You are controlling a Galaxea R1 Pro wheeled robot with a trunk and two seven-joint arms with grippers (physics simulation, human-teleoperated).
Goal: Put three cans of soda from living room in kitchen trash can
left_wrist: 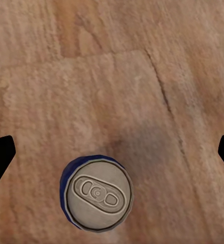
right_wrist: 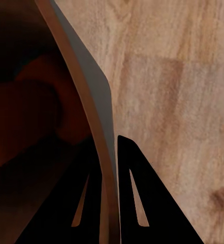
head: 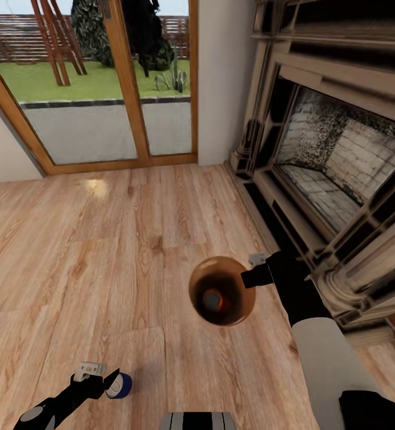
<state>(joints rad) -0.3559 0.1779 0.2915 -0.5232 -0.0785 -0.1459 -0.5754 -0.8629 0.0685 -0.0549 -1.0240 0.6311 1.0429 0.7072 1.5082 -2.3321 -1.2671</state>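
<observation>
Right gripper (right_wrist: pixel 109 203) pinches the bin (head: pixel 222 291) rim; open left gripper (head: pixel 102 377), lower left, should centre on the blue can (left_wrist: pixel 96 193) before closing.

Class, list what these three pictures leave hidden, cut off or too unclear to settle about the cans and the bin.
- Bin, head view: dark interior; one silver can top shows, can count unclear.
- Blue can, left wrist view: seen top-down; sides hidden.
- Left end effector, head view: contact with the can unclear.
- Right end effector, right wrist view: pinches the bin wall; interior blurred.
</observation>
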